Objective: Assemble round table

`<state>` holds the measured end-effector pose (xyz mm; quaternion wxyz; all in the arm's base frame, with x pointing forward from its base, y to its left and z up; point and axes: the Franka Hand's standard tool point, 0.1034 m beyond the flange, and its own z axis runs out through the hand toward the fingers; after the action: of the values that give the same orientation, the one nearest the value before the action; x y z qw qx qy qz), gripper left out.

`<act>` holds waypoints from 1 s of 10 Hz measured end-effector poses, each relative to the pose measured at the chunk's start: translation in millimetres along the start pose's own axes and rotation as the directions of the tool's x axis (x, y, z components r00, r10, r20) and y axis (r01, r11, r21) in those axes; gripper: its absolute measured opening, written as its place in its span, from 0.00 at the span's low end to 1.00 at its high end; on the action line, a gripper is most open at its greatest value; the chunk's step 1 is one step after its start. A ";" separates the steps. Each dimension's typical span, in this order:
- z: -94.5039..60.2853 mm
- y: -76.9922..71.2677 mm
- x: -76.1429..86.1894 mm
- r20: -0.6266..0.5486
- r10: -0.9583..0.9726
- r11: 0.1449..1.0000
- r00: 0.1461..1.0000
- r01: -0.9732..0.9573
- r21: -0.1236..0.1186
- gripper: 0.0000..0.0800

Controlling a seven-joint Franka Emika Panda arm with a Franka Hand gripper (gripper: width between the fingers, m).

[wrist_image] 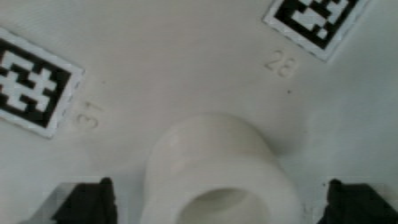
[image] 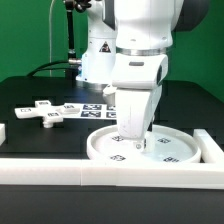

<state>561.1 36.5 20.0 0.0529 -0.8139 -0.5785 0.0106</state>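
The large round disc [image: 165, 152] lies flat on the table near the front, inside the rails. In the wrist view its white surface [wrist_image: 178, 70] fills the picture, with tags [wrist_image: 32, 80] on it. The short cylindrical post [wrist_image: 217, 165] stands upright on the disc. My gripper [image: 133, 143] hangs straight down over the disc. Its jaws are open in the wrist view [wrist_image: 217, 205], one black fingertip [wrist_image: 86, 200] on each side of the post with a gap to it. The cross-shaped foot [image: 42, 113] lies on the black table at the exterior view's left.
White straight rails run along the front [image: 100, 172] and at the exterior view's right [image: 211, 146]. The marker board [image: 92, 108] lies behind the disc. The robot base [image: 100, 55] stands at the back, in front of a green backdrop.
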 end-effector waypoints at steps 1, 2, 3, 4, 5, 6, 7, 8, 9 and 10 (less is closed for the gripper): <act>-0.2 0.3 -0.6 0.000 0.001 1.000 1.000 -0.001 0.000 0.80; -7.2 2.2 -4.9 -0.001 0.009 1.000 1.000 -0.009 -0.010 0.81; -18.5 -2.4 -11.0 -0.001 0.026 0.999 1.000 -0.026 -0.021 0.81; -27.0 -13.2 -18.4 0.002 0.062 0.998 0.998 -0.062 -0.026 0.81; -34.8 -22.2 -27.6 -0.007 0.078 0.996 0.997 -0.078 -0.051 0.81; -37.1 -35.1 -38.1 -0.029 0.105 0.990 0.994 -0.108 -0.093 0.81; -33.0 -53.2 -45.3 -0.034 0.142 0.984 0.989 -0.145 -0.104 0.81; -26.4 -68.2 -46.2 -0.032 0.199 0.975 0.980 -0.201 -0.091 0.81; -23.2 -73.3 -45.9 -0.028 0.217 0.972 0.976 -0.219 -0.081 0.81; -24.6 -70.2 -46.3 -0.031 0.222 0.971 0.975 -0.224 -0.085 0.81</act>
<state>481.7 13.8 49.4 0.0216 -0.8752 -0.4829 -0.0176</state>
